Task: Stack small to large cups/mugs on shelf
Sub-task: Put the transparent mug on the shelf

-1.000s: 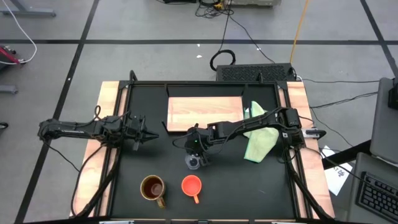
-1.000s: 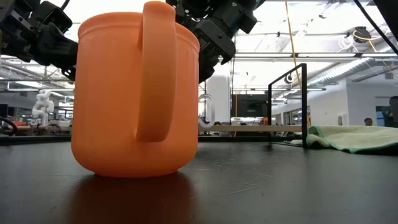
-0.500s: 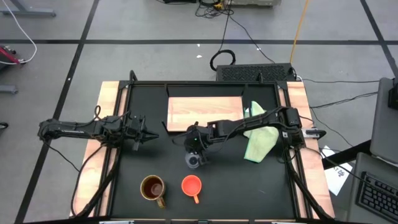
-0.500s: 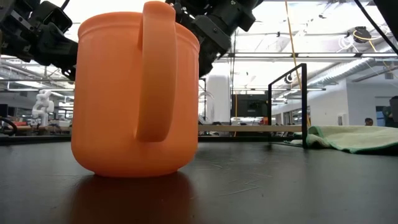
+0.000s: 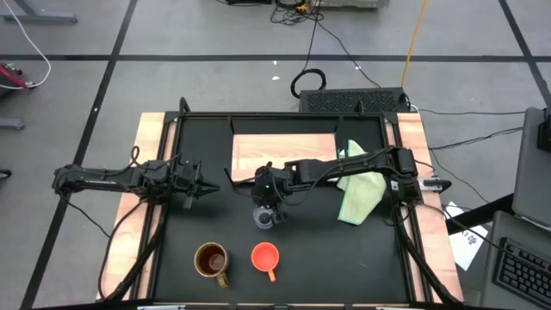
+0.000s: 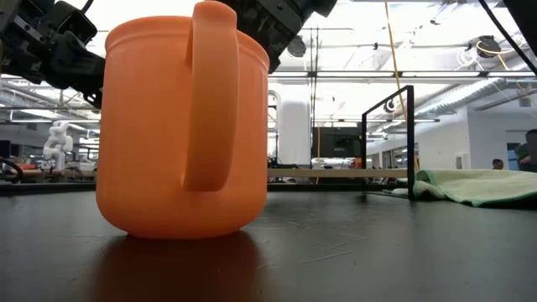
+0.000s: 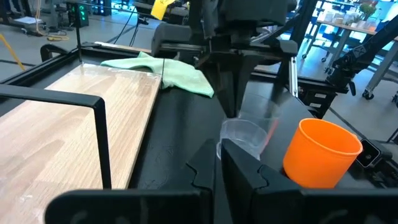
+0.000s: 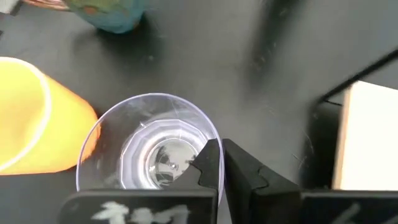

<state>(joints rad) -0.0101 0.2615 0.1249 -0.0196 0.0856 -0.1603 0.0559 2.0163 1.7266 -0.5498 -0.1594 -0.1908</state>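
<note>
My right gripper [image 5: 268, 196] is shut on the tiny clear glass cup [image 5: 264, 217], near the middle of the black table. The cup also shows in the right wrist view [image 8: 149, 152] and the left wrist view [image 7: 245, 134]. The orange cup [image 5: 265, 256] and the brown mug [image 5: 212, 260] stand upright on their bases near the table's front edge. The light-wood shelf [image 5: 284, 155] lies flat at the far middle. My left gripper [image 5: 203, 188] is shut and empty at the left, pointing toward the table's right. My right gripper pinches the clear cup's rim [image 8: 213, 148] between its two fingers, one finger [image 8: 207, 167] inside the cup and one outside. The fingers come from above, pointing down. The cup hangs upright below the fingers, mouth up, lifted off the table.
A pale green cloth [image 5: 362, 194] lies right of the shelf, partly under my right arm. The shelf has a dark frame with upright posts [image 7: 102, 137]. The orange cup [image 6: 180, 126] fills the low view. Bare black table lies between the cups and the shelf.
My right gripper has risen and gone a little toward the table's far edge and the shelf, still shut on the clear cup. The cup has been lifted clear of the table and stays upright.
</note>
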